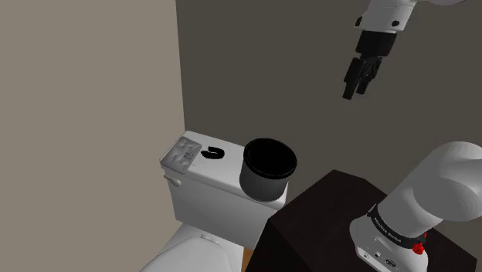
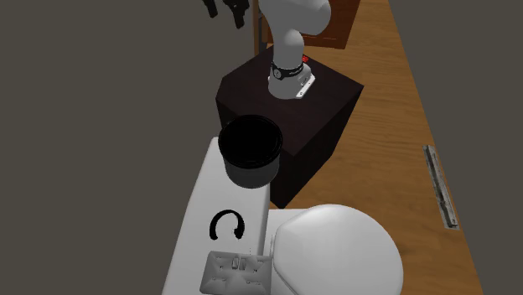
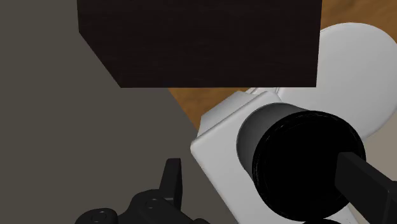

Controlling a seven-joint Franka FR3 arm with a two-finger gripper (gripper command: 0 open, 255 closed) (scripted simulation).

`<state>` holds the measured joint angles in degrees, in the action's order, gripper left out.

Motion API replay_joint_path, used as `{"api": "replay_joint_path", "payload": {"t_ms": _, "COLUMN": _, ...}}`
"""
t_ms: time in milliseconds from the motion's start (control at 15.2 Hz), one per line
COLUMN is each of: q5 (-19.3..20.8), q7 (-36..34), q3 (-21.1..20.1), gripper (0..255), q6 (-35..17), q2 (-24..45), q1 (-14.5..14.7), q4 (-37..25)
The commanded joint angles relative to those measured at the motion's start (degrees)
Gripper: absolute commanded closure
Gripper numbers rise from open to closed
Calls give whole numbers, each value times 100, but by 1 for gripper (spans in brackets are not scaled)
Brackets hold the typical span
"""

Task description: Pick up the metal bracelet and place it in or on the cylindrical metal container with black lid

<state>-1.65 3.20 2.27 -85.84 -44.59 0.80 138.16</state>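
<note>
Shoulder view: bracelet (image 1: 212,152) flat on tank (image 1: 202,176), at 9 o'clock of black-topped container (image 1: 268,166), near but apart. Gripper (image 1: 355,91) hangs high at 1 o'clock, probably for clearance before approach. Wrist view shows fingers (image 3: 173,181) spread, holding nothing. Second exterior view shows the bracelet's gap at 6 o'clock.

Surface: white toilet tank lid (image 1: 224,174), centre-left of the shoulder view.
Right end: dark grey cylindrical container (image 1: 268,168), upright, with a black top.
Middle: black C-shaped bracelet (image 1: 212,152), lying flat, apart from the container.
Left end: flat grey embossed plate (image 1: 180,153), just beside the bracelet.
</note>
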Motion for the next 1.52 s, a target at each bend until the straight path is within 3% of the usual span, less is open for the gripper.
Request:
{"api": "replay_joint_path", "payload": {"t_ms": 0, "q5": 0, "q7": 0, "q3": 0, "gripper": 0, "q6": 0, "q2": 0, "q1": 0, "q4": 0}}
{"api": "replay_joint_path", "payload": {"t_ms": 726, "q5": -424, "q7": 88, "q3": -427, "gripper": 0, "q6": -1986, "q2": 1745, "q1": 487, "q4": 93}}
{"api": "replay_joint_path", "payload": {"t_ms": 1452, "q5": -614, "q7": 175, "q3": -860, "gripper": 0, "q6": -3519, "q2": 3900, "q1": 891, "q4": -700}}
